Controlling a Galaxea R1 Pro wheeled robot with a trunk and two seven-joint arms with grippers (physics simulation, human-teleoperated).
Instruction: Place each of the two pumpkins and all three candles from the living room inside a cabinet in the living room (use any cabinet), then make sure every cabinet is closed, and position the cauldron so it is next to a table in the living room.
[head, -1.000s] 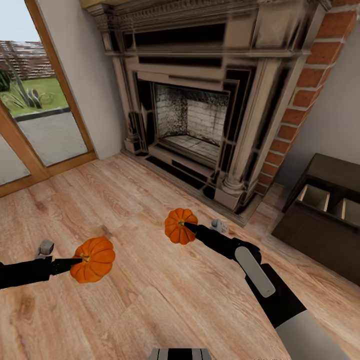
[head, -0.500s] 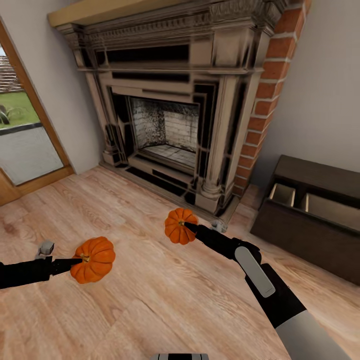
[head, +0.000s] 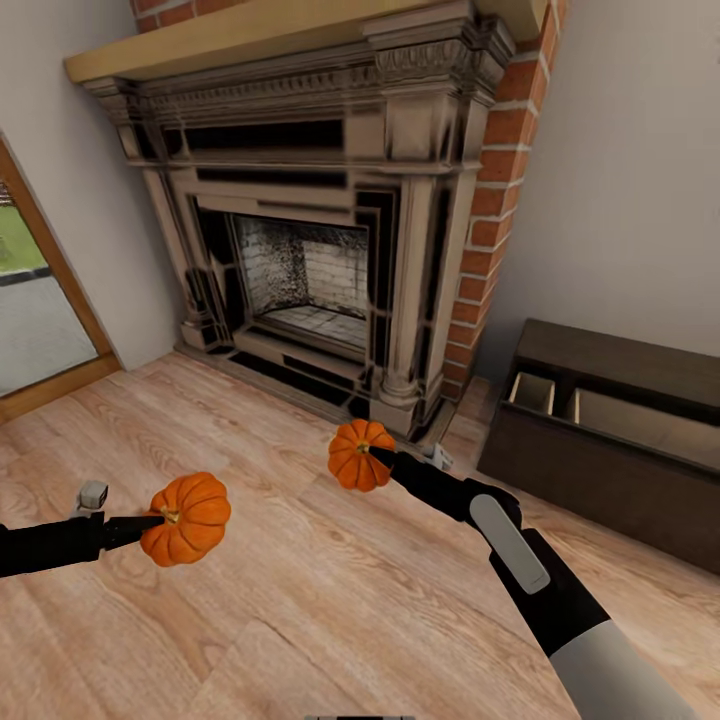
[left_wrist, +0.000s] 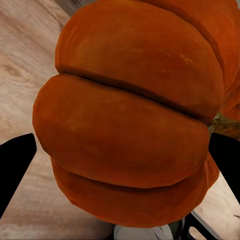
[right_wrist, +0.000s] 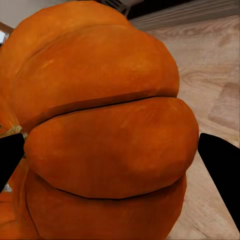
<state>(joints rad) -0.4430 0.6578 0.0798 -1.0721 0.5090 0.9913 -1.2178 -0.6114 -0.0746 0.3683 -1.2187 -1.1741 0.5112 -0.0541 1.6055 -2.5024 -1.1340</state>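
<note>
I hold two orange ribbed pumpkins above the wooden floor. My left gripper (head: 160, 520) is shut on one pumpkin (head: 188, 518) at the lower left of the head view; up close this pumpkin (left_wrist: 135, 110) sits between the black fingertips (left_wrist: 15, 167). My right gripper (head: 372, 455) is shut on the other pumpkin (head: 358, 455) near the middle; the right wrist view has that pumpkin (right_wrist: 105, 135) between its black fingertips (right_wrist: 222, 165). The dark-brown cabinet (head: 610, 470) stands low at the right against the wall, its top compartments open with pale interiors (head: 533, 393).
A large stone fireplace (head: 320, 220) with a brick chimney side (head: 500, 170) fills the wall ahead. A glass door with a wooden frame (head: 45, 290) is at the far left. Bare wooden floor (head: 300, 600) lies under both arms.
The whole view has swung to the right: fireplace and door slid left, and more of the cabinet has come in. Both arms hold their pumpkins in the same pose.
</note>
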